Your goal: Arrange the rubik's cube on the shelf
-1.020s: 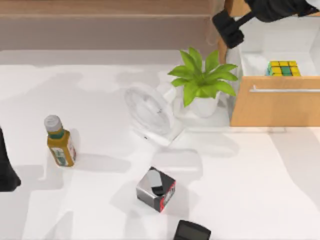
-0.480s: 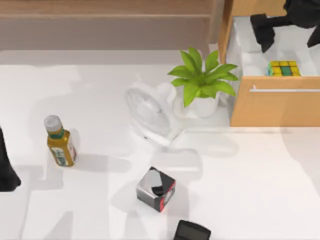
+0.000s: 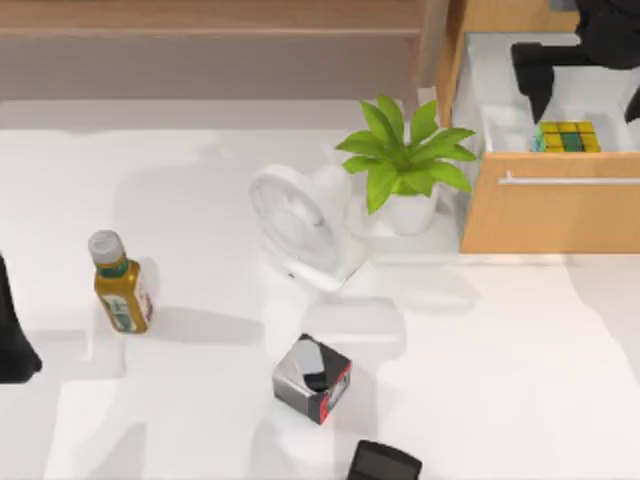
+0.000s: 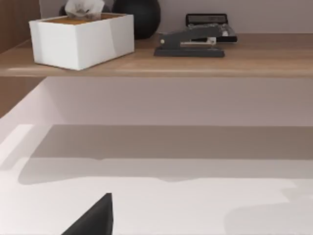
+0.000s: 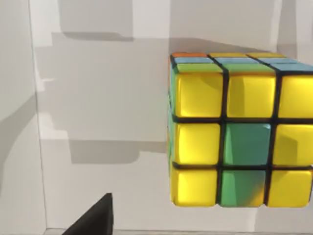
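Note:
The rubik's cube, yellow and green on top, lies inside the open drawer of the orange-tan cabinet at the back right. My right gripper hangs open just above and behind the cube. One finger reaches down at the cube's left. The right wrist view has the cube close up against the drawer's white inside. The shelf runs along the back left of the table. My left arm is parked at the table's left edge, and its wrist view faces the shelf.
A white fan and a potted plant stand mid-table, left of the cabinet. A bottle stands at the left, a grey, black and red box near the front, with a black object at the front edge. The shelf carries a tissue box and a stapler.
My right gripper has swung right from beside the cabinet to over the open drawer, then lowered toward the cube with its fingers apart. The left arm and the cube have not moved.

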